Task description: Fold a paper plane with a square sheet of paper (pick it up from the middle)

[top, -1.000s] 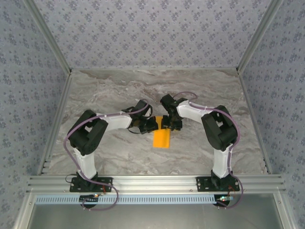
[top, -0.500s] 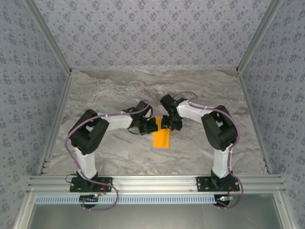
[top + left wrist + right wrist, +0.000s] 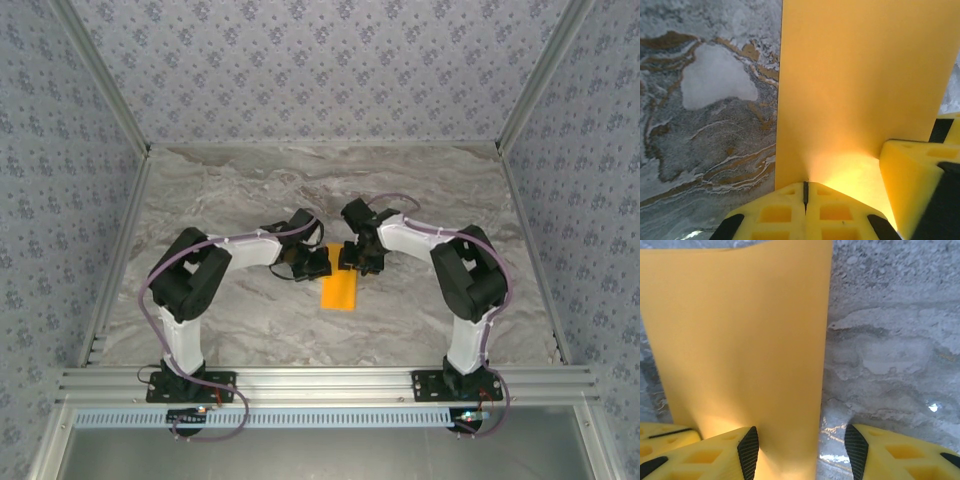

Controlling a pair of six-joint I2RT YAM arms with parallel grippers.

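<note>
You have the orange sheet of paper (image 3: pixel 339 291) lying near the middle of the table (image 3: pixel 250 180), a little toward the near edge. It is folded into a narrow strip whose long side runs from the far edge toward the near one. Both grippers come down partway along it, one at each long edge.

Your left gripper (image 3: pixel 318 264) has its jaws pressed together. In its wrist camera the two yellow fingers (image 3: pixel 775 215) meet along a thin dark seam partway along the strip, close to one long edge. You cannot tell from here whether paper is caught in that seam. The strip looks flat and smooth as it stretches away from the tips, with bare table beside it.

Your right gripper (image 3: pixel 355 262) stands spread — one finger (image 3: pixel 715 452) sits over the paper and the other (image 3: pixel 900 455) over bare table, so the strip's long edge runs between the black pads (image 3: pixel 749 450). Nothing is pinched there.

The two grippers sit just beside each other — a yellow finger of the right one shows at the lower right of the left wrist view, close to the left gripper's tips.
</note>
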